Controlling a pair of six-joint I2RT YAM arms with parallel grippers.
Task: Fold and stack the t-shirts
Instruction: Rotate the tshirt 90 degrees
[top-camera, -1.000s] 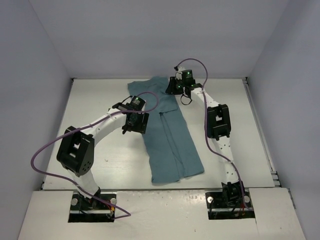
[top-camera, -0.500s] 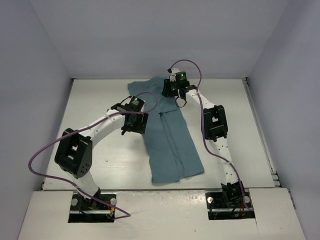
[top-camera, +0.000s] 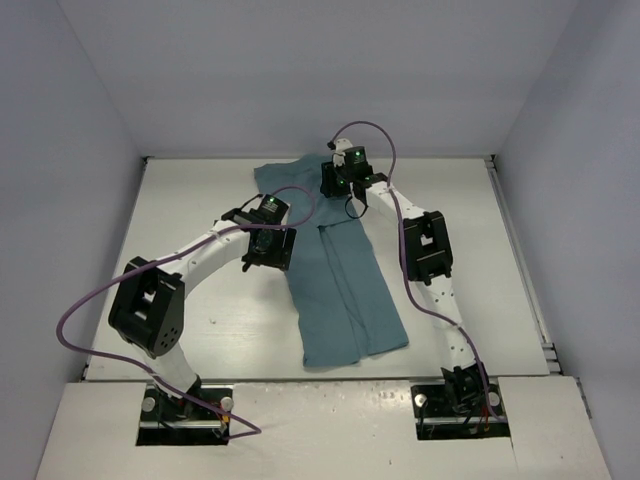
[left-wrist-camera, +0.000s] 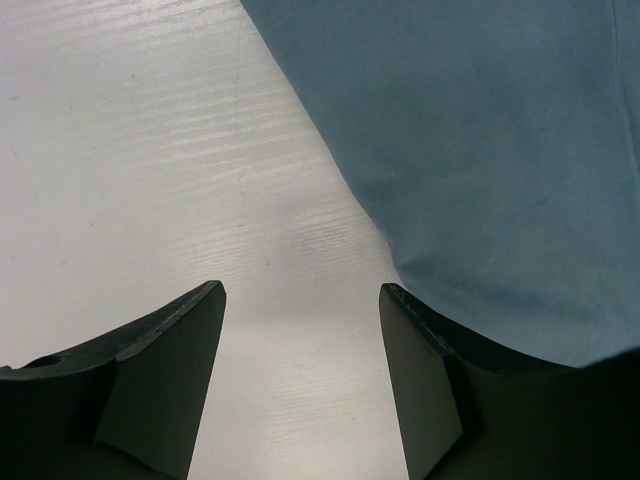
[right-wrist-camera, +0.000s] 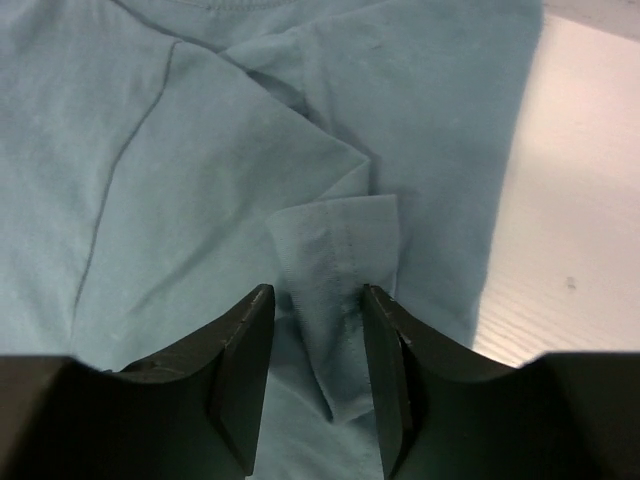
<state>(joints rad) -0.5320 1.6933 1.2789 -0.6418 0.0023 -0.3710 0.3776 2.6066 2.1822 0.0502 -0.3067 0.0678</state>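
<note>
Change since a second ago: right gripper (top-camera: 336, 186) has shifted left and nearer, further over the far end of the shirt (top-camera: 345, 275). Left gripper (top-camera: 268, 248) and shirt are unmoved.

Shirt: teal, flat on the table (top-camera: 190, 200), centre. It is folded lengthwise into a long strip. The long axis runs far to near, slanting so the near end sits further right. The far end is wider and spreads left; the near end is cut square.

Left gripper: fingers apart, nothing between them, over bare table just beside the shirt's left edge.

Right gripper: fingers parted, over the far end of the shirt.

Wrist views only:
- Left wrist shows the gripper (left-wrist-camera: 300, 300) above white table (left-wrist-camera: 150, 150), with the shirt's edge (left-wrist-camera: 500, 150) running diagonally to its right finger.
- Right wrist shows the gripper (right-wrist-camera: 318, 300) straddling a small stitched flap (right-wrist-camera: 335, 250) of cloth, with creases around it. Whether the pads touch the flap cannot be told.
</note>
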